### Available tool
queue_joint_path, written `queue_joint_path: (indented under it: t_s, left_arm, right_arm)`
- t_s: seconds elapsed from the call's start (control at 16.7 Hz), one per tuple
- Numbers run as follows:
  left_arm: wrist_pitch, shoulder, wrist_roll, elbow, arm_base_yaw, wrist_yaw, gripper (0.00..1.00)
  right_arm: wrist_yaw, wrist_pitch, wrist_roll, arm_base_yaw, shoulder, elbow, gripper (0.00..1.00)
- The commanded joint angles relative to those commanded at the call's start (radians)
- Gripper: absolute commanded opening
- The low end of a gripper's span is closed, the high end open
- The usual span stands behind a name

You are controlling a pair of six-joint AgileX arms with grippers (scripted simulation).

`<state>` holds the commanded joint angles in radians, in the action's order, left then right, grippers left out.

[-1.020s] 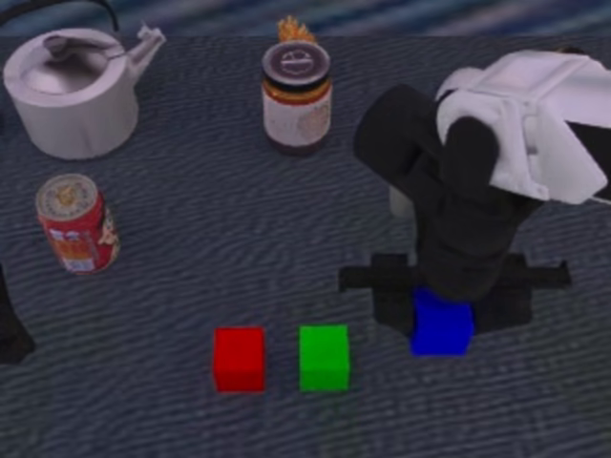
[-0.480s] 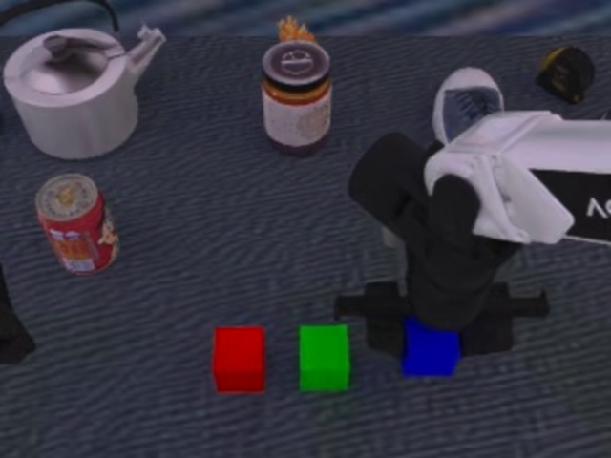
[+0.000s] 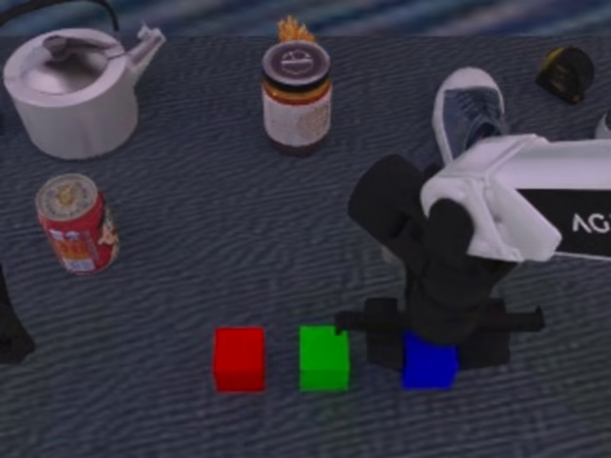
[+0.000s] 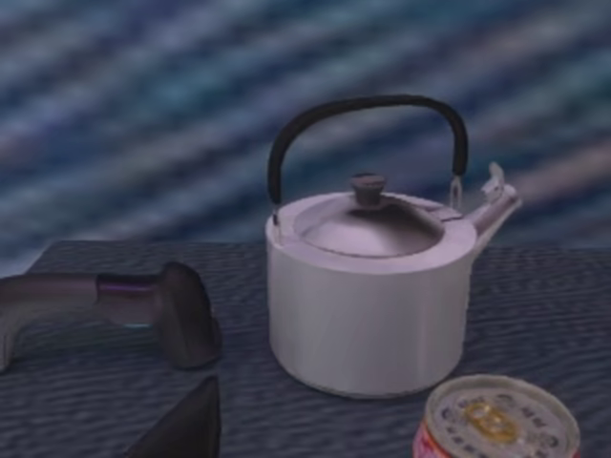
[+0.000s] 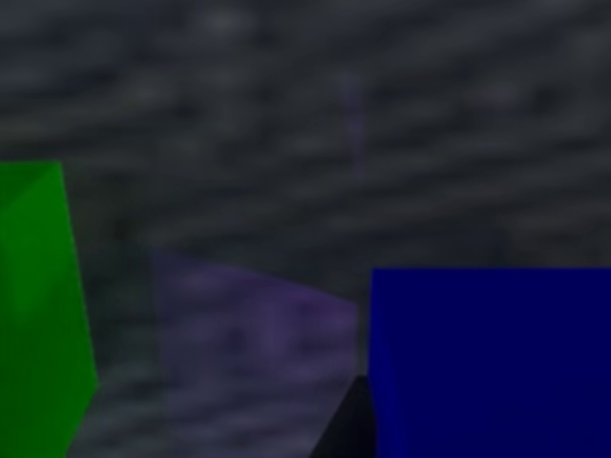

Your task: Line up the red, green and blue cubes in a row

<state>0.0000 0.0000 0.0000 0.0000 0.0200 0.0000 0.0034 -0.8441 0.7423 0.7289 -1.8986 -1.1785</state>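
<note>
The red cube and the green cube sit side by side near the table's front edge. To the right of the green cube, a gap away, is the blue cube, level with the other two. My right gripper is over it from above and shut on it. In the right wrist view the blue cube fills the near side, with a dark finger against it and the green cube off to the side. I cannot tell whether the blue cube touches the table. My left arm is parked at the left edge.
A white kettle and a red drink can stand at the left. A jar is at the back middle, a shoe and a tape measure at the back right. A dark scanner lies beside the kettle.
My right gripper has carried the blue cube leftward and toward the front edge, closer to the green cube and into line with it. The red and green cubes have not moved.
</note>
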Motion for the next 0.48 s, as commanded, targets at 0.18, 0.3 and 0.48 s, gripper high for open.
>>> queue_joint_path:
  t_s: [0.18, 0.3, 0.48]
  left_arm:
    - [0.0, 0.0, 0.0, 0.0, 0.0, 0.0, 1.0]
    - [0.0, 0.0, 0.0, 0.0, 0.0, 0.0, 1.0]
    - [0.0, 0.0, 0.0, 0.0, 0.0, 0.0, 1.0]
  right_arm:
    - [0.0, 0.0, 0.0, 0.0, 0.0, 0.0, 0.3]
    - [0.0, 0.0, 0.0, 0.0, 0.0, 0.0, 0.45]
    - [0.0, 0.0, 0.0, 0.0, 0.0, 0.0, 0.68]
